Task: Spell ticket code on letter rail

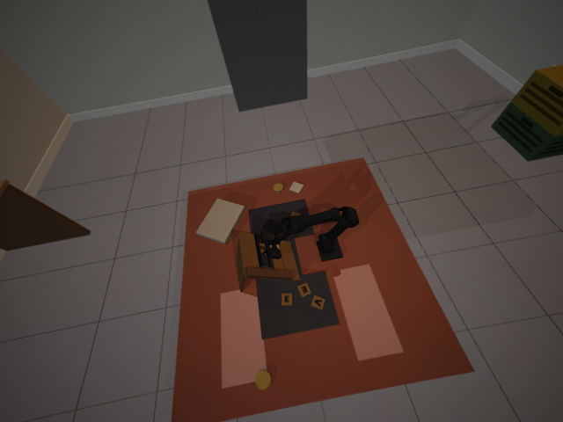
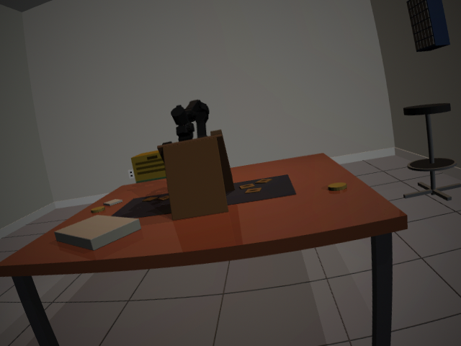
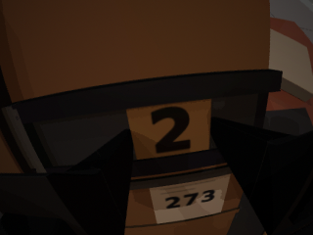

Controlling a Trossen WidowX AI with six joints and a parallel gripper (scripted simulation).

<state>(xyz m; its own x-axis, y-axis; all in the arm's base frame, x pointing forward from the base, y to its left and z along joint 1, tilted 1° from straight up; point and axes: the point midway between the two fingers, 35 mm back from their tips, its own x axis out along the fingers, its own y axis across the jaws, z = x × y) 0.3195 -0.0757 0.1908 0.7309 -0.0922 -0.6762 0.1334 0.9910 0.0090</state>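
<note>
My gripper (image 3: 171,129) (image 1: 269,247) is shut on the "2" tile (image 3: 171,139), with a finger at each side edge. The tile sits upright between the upper and lower lips of the dark rail (image 3: 73,102); dark channel shows on both sides of it. The ticket (image 3: 191,200) just below reads 273. The rail is on the wooden board (image 2: 195,179) (image 1: 247,254). Three loose tiles (image 1: 286,298) (image 1: 303,289) (image 1: 318,302) lie on one dark mat. On the other mat, a tile (image 1: 295,214) is partly hidden by the arm; two tiles (image 2: 150,199) (image 2: 163,197) show there from behind.
A thick cream block (image 1: 221,221) (image 2: 98,228) (image 3: 293,64) lies beside the board, past the rail's right end in the wrist view. A yellow disc (image 1: 278,187) and a small white block (image 1: 296,186) lie near one counter edge. Another yellow disc (image 1: 262,379) (image 2: 337,186) lies toward the opposite edge.
</note>
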